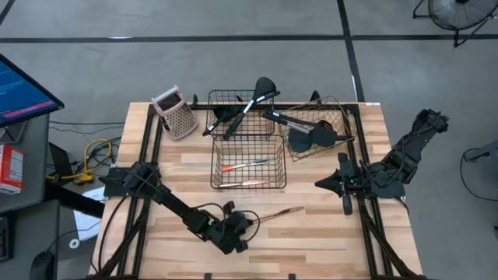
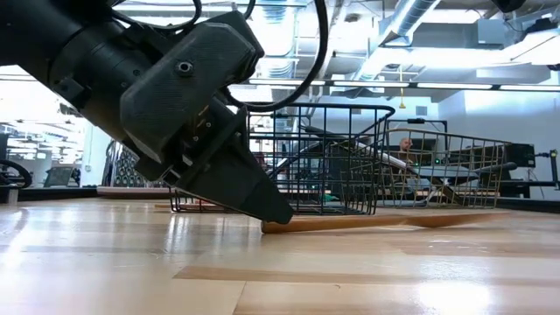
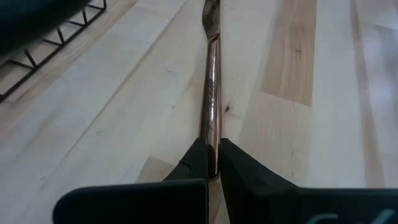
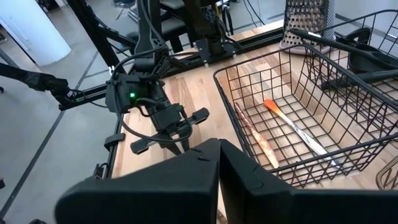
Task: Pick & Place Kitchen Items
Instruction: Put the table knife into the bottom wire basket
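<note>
The left arm reaches from its base at the counter's left edge across toward the near middle, forearm low and bent at the elbow, wrist angled down. Its left gripper (image 1: 247,224) rests tip-down at the surface, and the dark fingers (image 3: 198,163) are pressed together on the end of a thin copper-handled utensil (image 3: 212,87). In the low view the left gripper's wedge-shaped tip meets the wood at a slant. The right arm waits at the counter's right edge, folded back on itself, its right gripper (image 1: 320,183) pointing inward over the surface with the fingers (image 4: 205,165) closed together, holding nothing.
</note>
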Available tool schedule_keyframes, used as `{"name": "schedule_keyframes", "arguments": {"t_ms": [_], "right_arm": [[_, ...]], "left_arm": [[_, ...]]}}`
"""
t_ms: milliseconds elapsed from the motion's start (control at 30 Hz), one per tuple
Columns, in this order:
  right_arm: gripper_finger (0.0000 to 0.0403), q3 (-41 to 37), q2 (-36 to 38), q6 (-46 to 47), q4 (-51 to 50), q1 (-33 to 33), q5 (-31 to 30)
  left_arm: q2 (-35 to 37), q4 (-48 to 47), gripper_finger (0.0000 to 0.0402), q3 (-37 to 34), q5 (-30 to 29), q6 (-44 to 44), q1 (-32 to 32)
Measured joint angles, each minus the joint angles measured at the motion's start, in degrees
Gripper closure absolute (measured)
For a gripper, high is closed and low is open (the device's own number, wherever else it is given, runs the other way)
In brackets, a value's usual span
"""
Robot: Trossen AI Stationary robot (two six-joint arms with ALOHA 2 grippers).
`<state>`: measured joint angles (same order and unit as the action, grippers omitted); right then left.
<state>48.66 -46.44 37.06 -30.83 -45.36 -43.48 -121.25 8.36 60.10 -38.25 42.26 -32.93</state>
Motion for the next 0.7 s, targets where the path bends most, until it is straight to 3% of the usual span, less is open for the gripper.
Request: {"name": "schedule_keyframes", "arguments": {"t_ms": [267, 433, 700], "right_arm": [[0.0403, 0.0, -2.3, 1.8, -5.6, 0.2, 0.4], [0.0395, 0.0, -7.0, 0.0, -7.8, 0.1, 5.6], [0.0317, 0.0, -19.7, -10.3, -12.7, 0.1, 11.9]], "left_arm": [[0.0, 0.2, 0.0401, -0.1, -0.4, 3.5, 0.0], [0.2, 0.2, 0.0401, -0.1, -0.3, 4.7, 0.0], [0.2, 0.2, 0.0401, -0.1, 0.1, 4.9, 0.1]]}}
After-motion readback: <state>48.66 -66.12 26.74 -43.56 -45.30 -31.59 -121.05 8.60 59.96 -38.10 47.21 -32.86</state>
